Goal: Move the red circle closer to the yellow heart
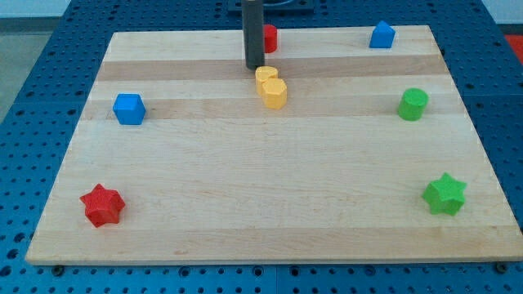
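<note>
Camera view: my tip (254, 67), which has no jaws, stands between red circle (269, 37) and yellow heart (271, 87).

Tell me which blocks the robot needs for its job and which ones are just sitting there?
For the job:
red circle, at the view's top, half hidden behind the rod
yellow heart, just below it
my tip, between them, right above the heart

Just sitting there:
blue cube
blue block, house-like
green cylinder
green star
red star

my tip (254, 67) wedged between red circle (269, 37) and yellow heart (271, 87), wooden board (261, 196) centre open
</note>
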